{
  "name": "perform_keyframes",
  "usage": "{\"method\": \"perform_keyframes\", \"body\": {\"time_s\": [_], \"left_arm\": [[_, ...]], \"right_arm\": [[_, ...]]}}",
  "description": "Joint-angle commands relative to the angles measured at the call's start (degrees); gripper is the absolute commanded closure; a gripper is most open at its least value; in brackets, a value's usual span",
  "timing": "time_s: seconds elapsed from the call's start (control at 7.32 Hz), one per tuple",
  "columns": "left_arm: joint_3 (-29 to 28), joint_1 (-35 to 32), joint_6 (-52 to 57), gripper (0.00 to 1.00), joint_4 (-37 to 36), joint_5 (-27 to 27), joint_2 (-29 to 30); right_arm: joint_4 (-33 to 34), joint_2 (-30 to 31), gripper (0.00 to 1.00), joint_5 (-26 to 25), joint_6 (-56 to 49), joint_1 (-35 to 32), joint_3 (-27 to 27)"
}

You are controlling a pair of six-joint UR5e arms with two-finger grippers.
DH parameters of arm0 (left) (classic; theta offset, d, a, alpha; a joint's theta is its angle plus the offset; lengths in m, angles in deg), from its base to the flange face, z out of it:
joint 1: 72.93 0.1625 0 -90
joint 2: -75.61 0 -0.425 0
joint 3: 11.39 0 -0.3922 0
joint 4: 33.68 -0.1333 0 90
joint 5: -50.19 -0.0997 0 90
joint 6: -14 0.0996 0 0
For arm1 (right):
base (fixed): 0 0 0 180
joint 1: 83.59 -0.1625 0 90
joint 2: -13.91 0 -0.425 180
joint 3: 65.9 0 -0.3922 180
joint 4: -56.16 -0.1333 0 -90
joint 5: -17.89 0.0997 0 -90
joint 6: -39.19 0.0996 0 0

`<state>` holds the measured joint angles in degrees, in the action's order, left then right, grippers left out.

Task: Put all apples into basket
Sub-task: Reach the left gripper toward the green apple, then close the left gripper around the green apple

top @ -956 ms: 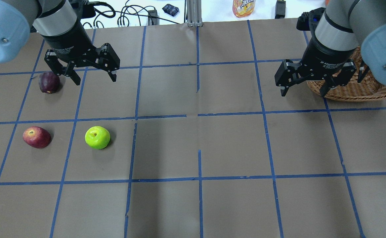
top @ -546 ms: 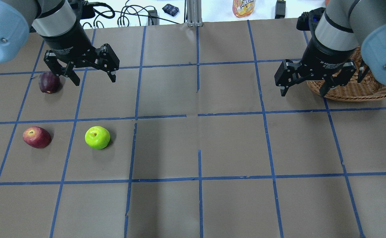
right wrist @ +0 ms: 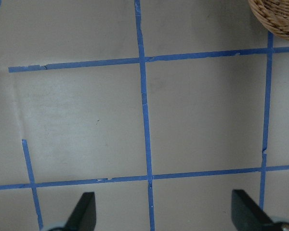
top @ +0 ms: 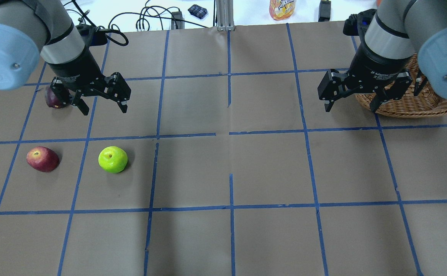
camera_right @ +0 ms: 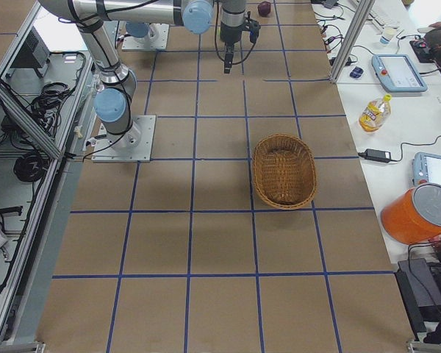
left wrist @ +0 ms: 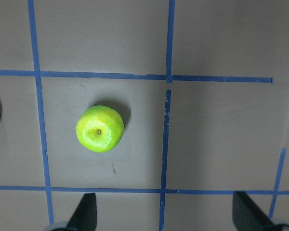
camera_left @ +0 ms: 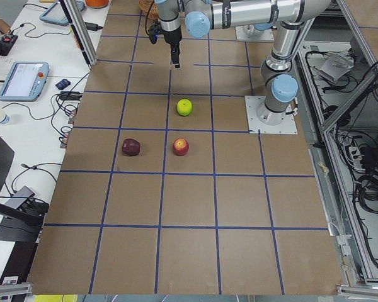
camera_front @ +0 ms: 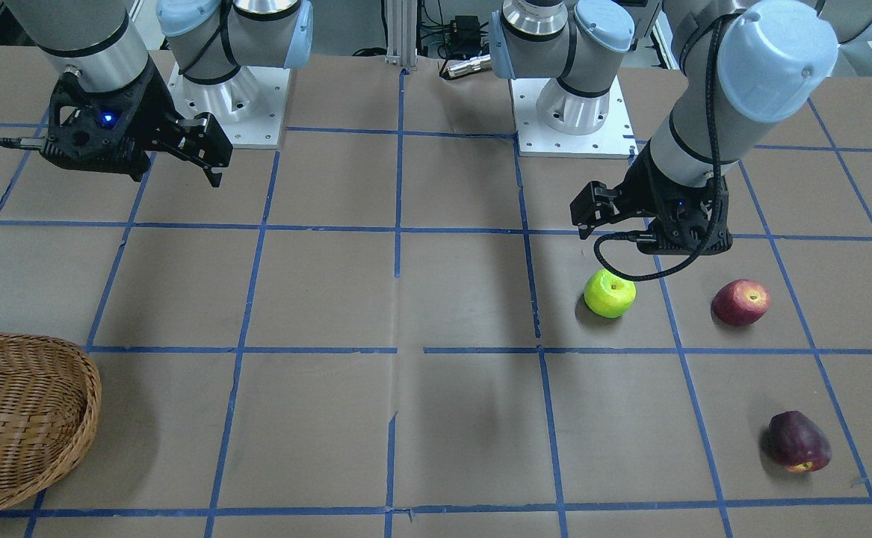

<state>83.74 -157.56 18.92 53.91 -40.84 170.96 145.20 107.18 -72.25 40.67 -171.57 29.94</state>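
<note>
The yellow-green apple (top: 112, 159) lies on the table's left half and shows in the left wrist view (left wrist: 100, 129). The red apple (top: 42, 158) lies to its left. The dark maroon apple (top: 51, 99) lies farther back, partly hidden behind my left gripper (top: 104, 110). That gripper is open and empty, above the table, to the right of the green apple. The wicker basket (top: 411, 103) stands at the far right, empty (camera_right: 284, 170). My right gripper (top: 351, 109) is open and empty, just left of the basket.
An orange bottle (top: 282, 8), cables (top: 146, 19) and small devices lie beyond the table's far edge. The arms' base plates (camera_front: 574, 112) are bolted at the robot's side of the table. Blue tape lines (top: 231, 207) grid the brown surface.
My left gripper has moved nearer and lower, toward the green apple, and now covers part of the maroon apple. The right arm and the apples have not moved.
</note>
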Motion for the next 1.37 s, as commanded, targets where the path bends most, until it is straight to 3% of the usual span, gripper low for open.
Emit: {"method": "perform_keyframes", "body": {"time_s": [0.0,0.14,0.27,1.23], "left_arm": [[12.0,3.9,5.8,0.00,-16.1,-2.8,1.5],[18.4,5.0,8.2,0.00,-27.5,-4.5,2.6],[21.8,5.2,8.4,0.00,-32.9,-4.8,3.6],[23.6,5.2,10.0,0.00,-33.4,-5.0,9.5]], "right_arm": [[0.0,0.0,0.00,0.0,-0.1,0.0,0.1],[0.0,0.0,0.00,0.0,-0.2,0.0,0.1],[-0.1,0.0,0.00,0.0,-0.1,0.0,0.1],[0.1,-0.5,0.00,-0.4,-0.2,0.1,1.3]]}}
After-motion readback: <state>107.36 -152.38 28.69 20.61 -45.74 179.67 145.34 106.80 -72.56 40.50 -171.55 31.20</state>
